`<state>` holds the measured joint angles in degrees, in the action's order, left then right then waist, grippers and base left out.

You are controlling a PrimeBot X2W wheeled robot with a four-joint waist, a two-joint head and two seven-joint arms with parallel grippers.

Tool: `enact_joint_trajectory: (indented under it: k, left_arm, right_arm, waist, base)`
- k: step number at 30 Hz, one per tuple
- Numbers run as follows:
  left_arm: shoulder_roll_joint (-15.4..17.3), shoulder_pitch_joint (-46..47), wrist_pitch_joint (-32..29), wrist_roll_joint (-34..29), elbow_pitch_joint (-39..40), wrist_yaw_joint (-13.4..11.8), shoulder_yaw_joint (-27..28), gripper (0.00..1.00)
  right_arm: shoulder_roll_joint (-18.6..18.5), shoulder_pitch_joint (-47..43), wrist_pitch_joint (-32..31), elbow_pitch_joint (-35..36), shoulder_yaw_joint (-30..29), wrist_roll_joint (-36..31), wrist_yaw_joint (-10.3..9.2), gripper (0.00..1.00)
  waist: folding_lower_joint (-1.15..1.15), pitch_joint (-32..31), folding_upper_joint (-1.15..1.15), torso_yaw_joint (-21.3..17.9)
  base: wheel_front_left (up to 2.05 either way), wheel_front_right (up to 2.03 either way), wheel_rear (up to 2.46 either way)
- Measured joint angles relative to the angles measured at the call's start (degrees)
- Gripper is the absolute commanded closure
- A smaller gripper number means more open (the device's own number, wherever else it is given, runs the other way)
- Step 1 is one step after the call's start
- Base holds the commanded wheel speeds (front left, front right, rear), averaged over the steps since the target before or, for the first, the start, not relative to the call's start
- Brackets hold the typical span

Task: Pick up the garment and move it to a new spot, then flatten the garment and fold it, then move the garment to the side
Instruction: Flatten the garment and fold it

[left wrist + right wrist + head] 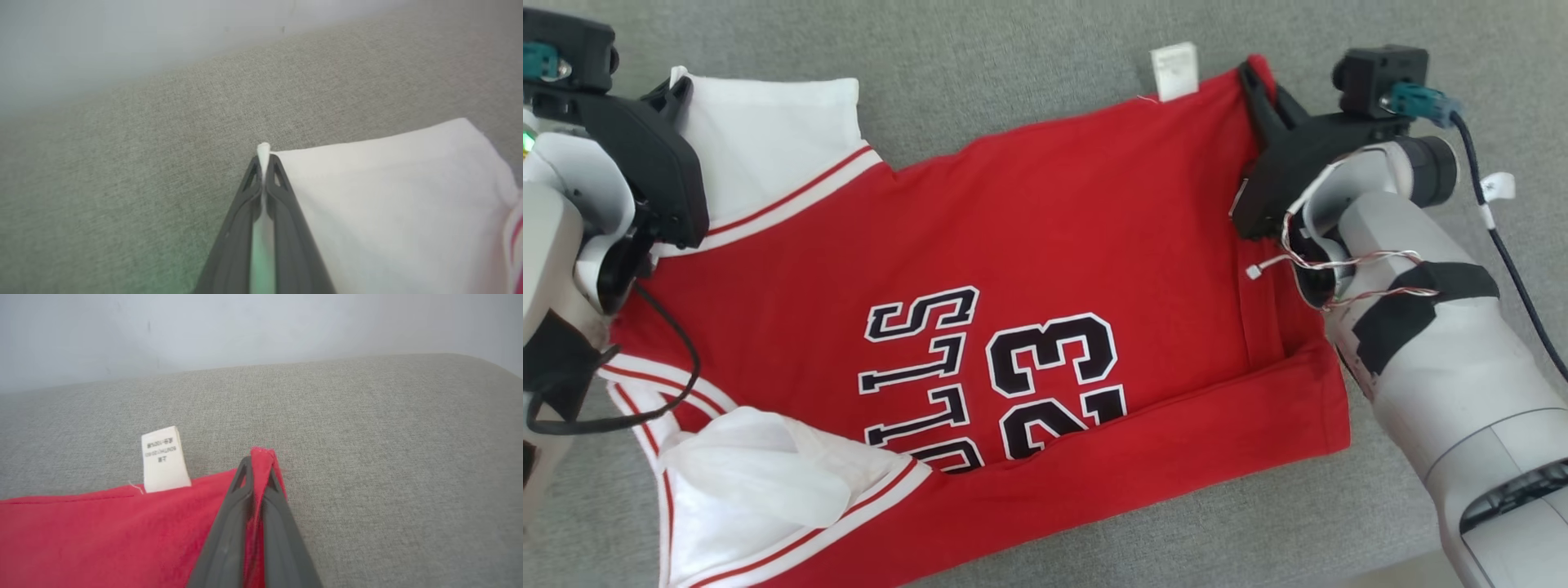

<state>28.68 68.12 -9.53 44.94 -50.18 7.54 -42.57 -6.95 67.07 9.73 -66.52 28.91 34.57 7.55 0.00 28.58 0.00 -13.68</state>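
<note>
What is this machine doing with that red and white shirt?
A two-armed robot is handling a red jersey with white sleeves and a black "23", spread on a grey fabric surface. Its left gripper is shut on the edge of a white sleeve. Its right gripper is shut on a red corner beside the small white care label. The jersey lies mostly flat, with a strip along its near edge folded over.

Label [163,459] print unreadable — garment [1029,220] lettering [931,359] (partly) hidden under a fold [1176,425].
</note>
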Motion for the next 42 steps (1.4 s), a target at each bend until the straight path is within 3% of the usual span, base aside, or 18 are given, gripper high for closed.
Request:
enact_joint_trajectory:
  k: [11,17,24,31,37,42]
  left_arm:
    - [-0.3,-3.6,12.5,2.2,3.9,0.0,-0.8,1.0]
    - [-0.7,-11.2,19.8,3.5,10.7,-0.5,-0.2,1.0]
    - [0.8,-23.0,23.4,4.0,24.5,-5.1,1.0,1.0]
    - [2.5,-37.4,24.4,3.5,39.4,-11.2,4.7,1.0]
    - [0.9,-46.8,24.6,1.5,47.2,-13.9,8.8,1.0]
    - [-1.9,-53.4,24.6,-0.1,48.5,-13.2,11.8,1.0]
  right_arm:
    - [-4.1,-6.6,4.2,3.5,2.4,3.0,0.0,1.0]
    - [-7.7,-14.3,5.1,10.3,3.4,5.4,0.0,1.0]
    - [-12.1,-24.2,5.4,21.1,0.0,6.4,0.0,1.0]
    - [-12.9,-34.8,5.4,30.6,-6.0,6.3,0.0,1.0]
    - [-12.7,-42.0,5.4,35.2,-10.7,6.5,0.0,1.0]
    - [-12.6,-48.4,5.4,40.2,-14.5,6.8,0.0,1.0]
  waist:
    - [0.0,-4.6,0.0,2.0]
    - [-0.01,-8.8,0.0,3.9]
    - [-0.02,-12.6,-0.01,6.2]
    - [-0.02,-15.1,-0.02,8.3]
    - [-0.02,-16.2,-0.02,9.6]
    - [-0.02,-17.0,-0.02,11.1]
  base:
    - [0.0,0.0,0.0]
    - [0.0,0.0,0.0]
    - [0.0,0.0,0.0]
    - [0.0,0.0,0.0]
    - [0.0,0.0,0.0]
    - [0.0,0.0,0.0]
